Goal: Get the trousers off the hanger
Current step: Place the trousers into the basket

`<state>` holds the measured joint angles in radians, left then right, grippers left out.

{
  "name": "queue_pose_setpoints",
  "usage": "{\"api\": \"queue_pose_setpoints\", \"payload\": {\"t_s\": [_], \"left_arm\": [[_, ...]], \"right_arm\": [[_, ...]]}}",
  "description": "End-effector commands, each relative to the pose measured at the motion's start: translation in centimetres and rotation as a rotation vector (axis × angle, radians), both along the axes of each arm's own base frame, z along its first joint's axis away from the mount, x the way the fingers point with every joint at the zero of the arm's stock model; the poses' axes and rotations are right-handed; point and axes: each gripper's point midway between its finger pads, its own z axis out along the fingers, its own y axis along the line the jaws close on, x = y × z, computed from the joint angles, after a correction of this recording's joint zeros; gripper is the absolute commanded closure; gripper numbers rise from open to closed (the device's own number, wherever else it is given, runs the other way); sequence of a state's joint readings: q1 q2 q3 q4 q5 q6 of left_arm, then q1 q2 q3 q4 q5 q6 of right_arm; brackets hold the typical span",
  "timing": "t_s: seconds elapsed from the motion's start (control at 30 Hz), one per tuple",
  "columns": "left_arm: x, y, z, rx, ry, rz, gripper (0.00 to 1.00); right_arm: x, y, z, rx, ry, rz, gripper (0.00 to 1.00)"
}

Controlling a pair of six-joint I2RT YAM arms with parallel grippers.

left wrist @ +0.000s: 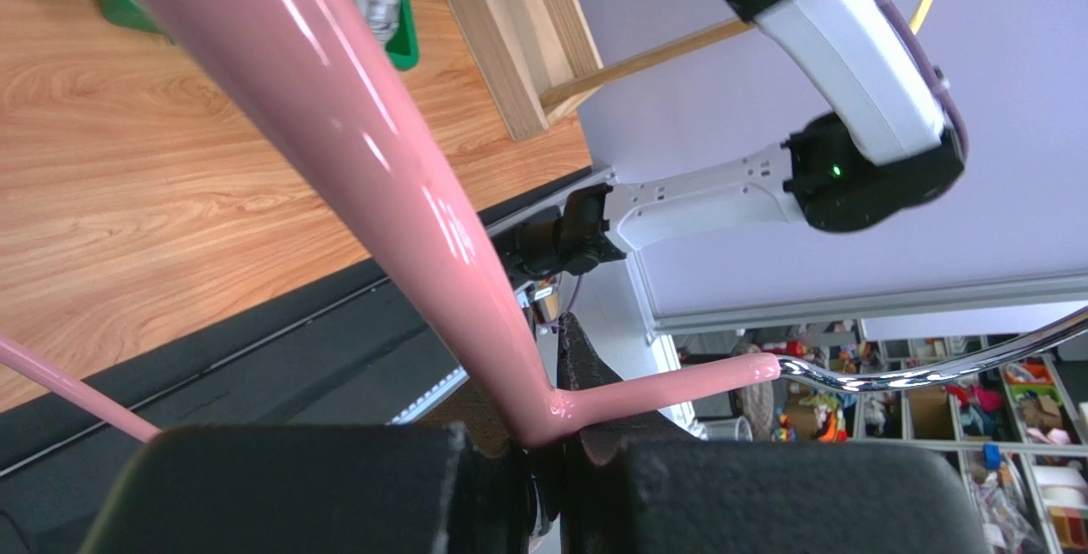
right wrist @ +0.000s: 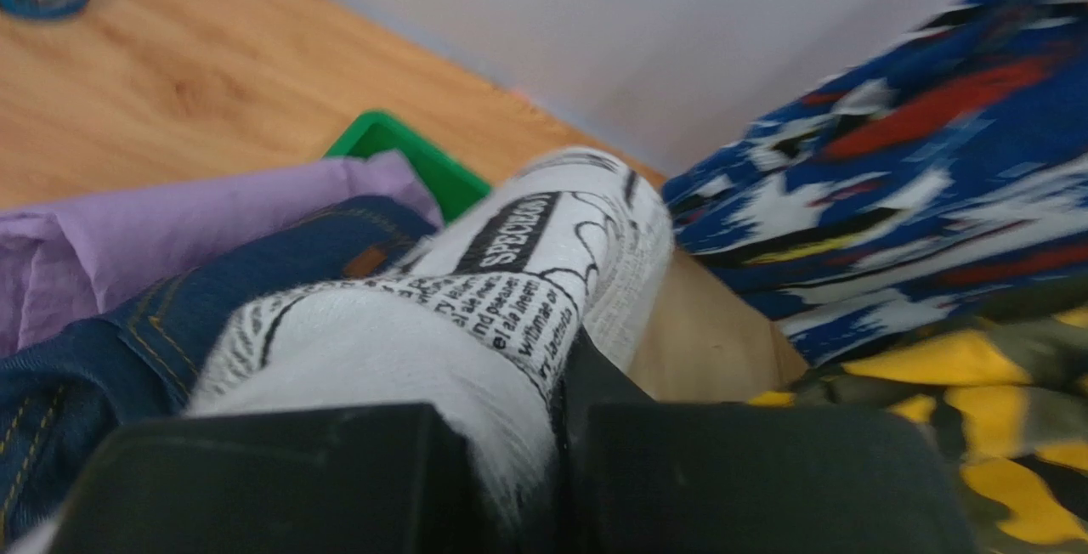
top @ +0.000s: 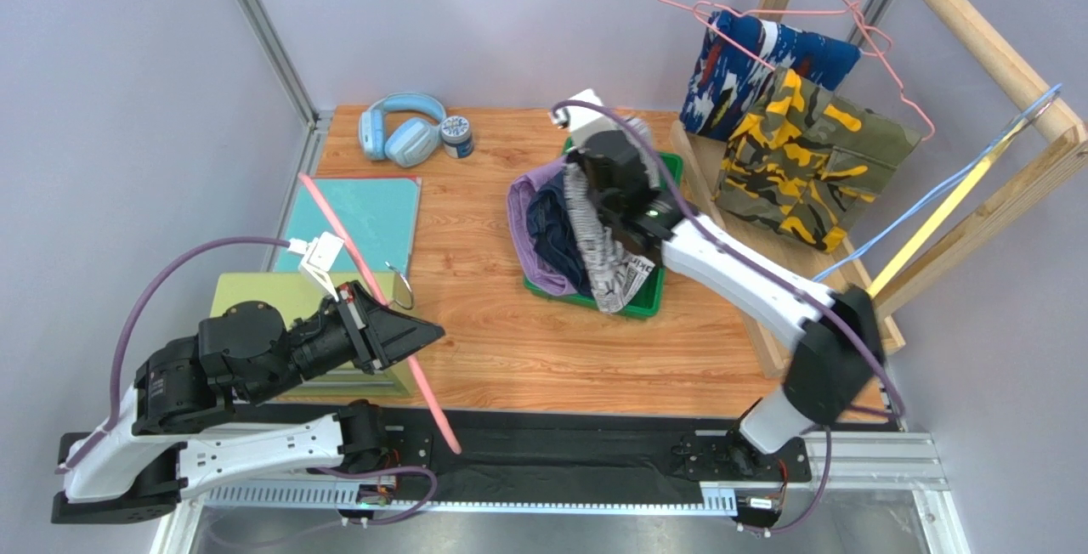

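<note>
Blue headphones (top: 400, 128) and a tin (top: 457, 135) lie well beyond the left claw (top: 415, 335), a teal folder (top: 347, 223) nearer; a green tray (top: 654, 297) sits under the right claw (top: 590, 191).

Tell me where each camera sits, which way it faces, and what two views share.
Top external: above and behind the robot, looking down on the table; left arm and right arm show whole.
Left wrist: on the left arm, looking past the left fingers, shut on the pink hanger, across the table toward the right arm.
Right wrist: on the right arm, facing over the green tray toward the blue-print trousers; the right fingers pinch the newsprint trousers.
Shared: top and right wrist both show the camouflage trousers.
</note>
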<state>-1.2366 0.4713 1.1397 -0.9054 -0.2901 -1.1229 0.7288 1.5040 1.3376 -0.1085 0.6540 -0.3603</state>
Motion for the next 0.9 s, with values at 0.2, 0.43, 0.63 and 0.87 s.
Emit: {"api": "queue_pose_setpoints", "payload": {"t_s": [0.2, 0.43, 0.63, 0.87], "left_arm": [[-0.5, 0.7, 2.4, -0.068, -0.037, -0.018, 1.00], [-0.6, 0.7, 3.1, -0.084, -0.049, -0.025, 1.00], [-0.9, 0.5, 3.6, -0.108, -0.053, -0.045, 1.00], [-1.3, -0.7, 4.6, -0.135, -0.064, -0.086, 1.00]], "right_arm": [[1.5, 5.1, -7.3, -0.010, 0.203, -0.005, 0.80], [-2.1, 4.3, -8.0, 0.024, 0.331, 0.014, 0.43], [-7.3, 1.9, -9.1, 0.081, 0.425, -0.001, 0.22], [-14.0, 1.0, -8.4, 0.201, 0.504, 0.077, 0.12]]}}
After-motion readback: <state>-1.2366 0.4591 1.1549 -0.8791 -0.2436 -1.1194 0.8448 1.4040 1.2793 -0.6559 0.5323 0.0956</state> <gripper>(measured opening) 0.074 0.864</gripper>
